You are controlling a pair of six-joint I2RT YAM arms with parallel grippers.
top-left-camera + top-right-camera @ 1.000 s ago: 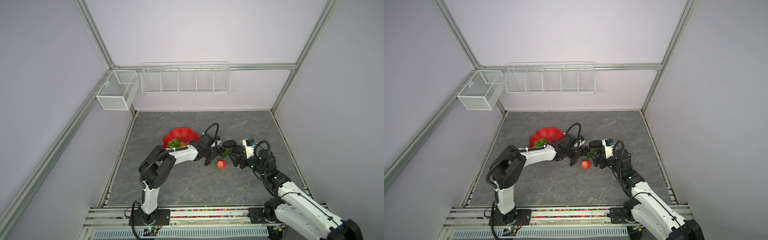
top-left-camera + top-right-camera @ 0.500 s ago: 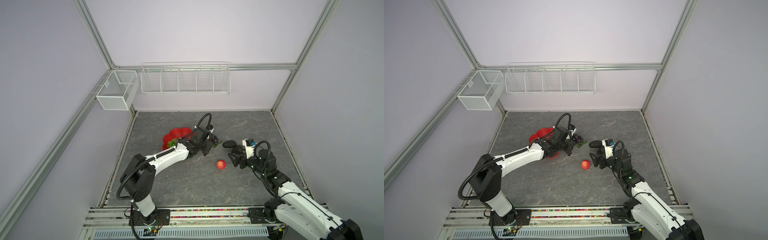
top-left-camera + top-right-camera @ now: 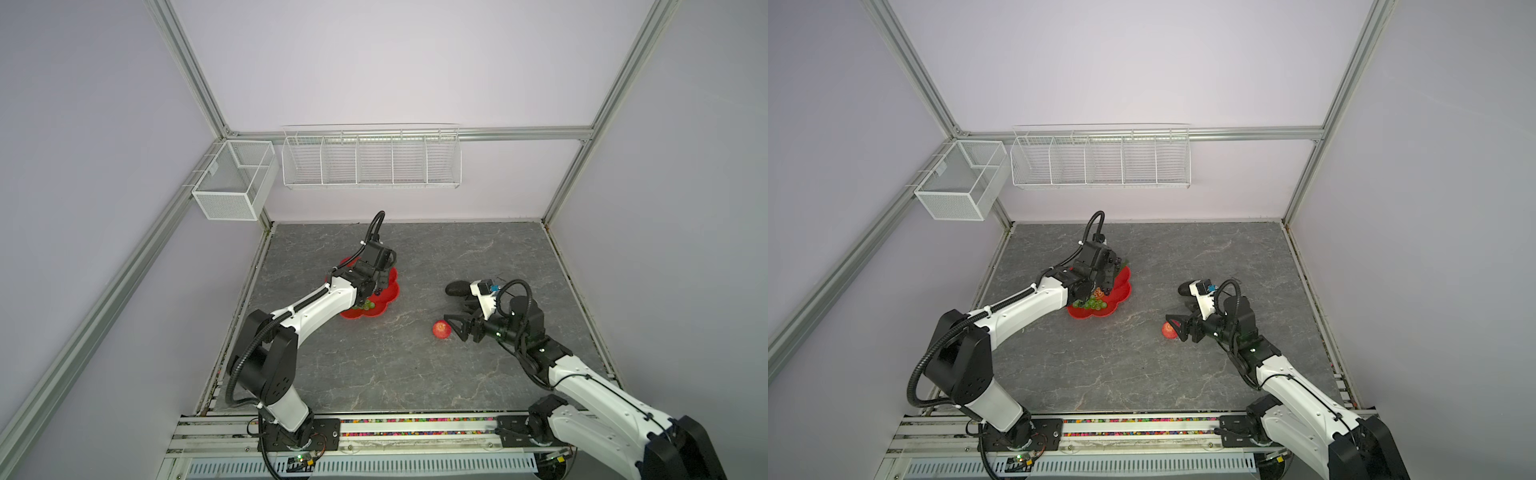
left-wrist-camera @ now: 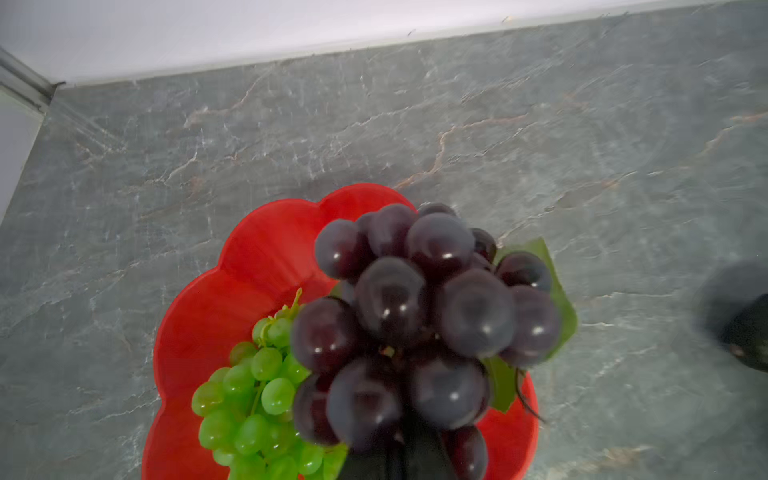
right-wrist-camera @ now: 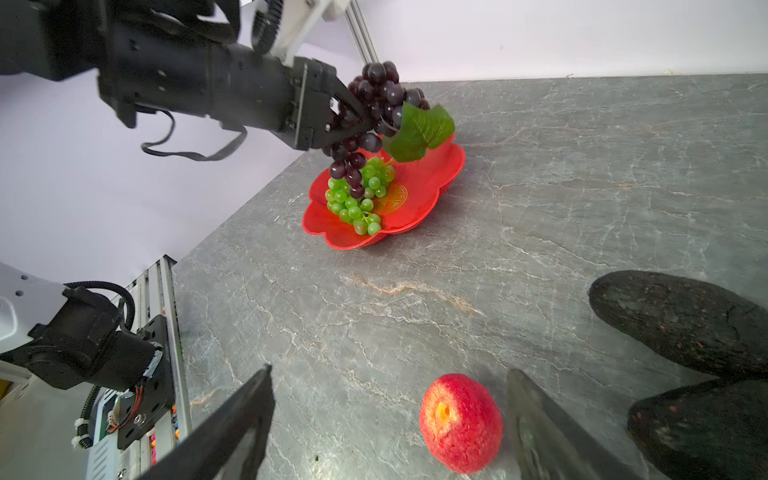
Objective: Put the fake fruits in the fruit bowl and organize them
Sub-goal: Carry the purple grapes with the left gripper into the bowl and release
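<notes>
Purple grapes (image 5: 376, 95) now over bowl (image 5: 432, 183)

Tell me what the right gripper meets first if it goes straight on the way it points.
Most likely the small red apple: the right gripper is open, and the apple lies on the table just ahead, between its jaws and nearer one of them. Depth is hard to judge.

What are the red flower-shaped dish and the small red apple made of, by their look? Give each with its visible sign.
Red flower-shaped dish: likely moulded plastic, glossy; its smooth lobes catch soft highlights.
Small red apple: probably foam or similar, matte; its skin looks grainy and pitted, without shine.
</notes>
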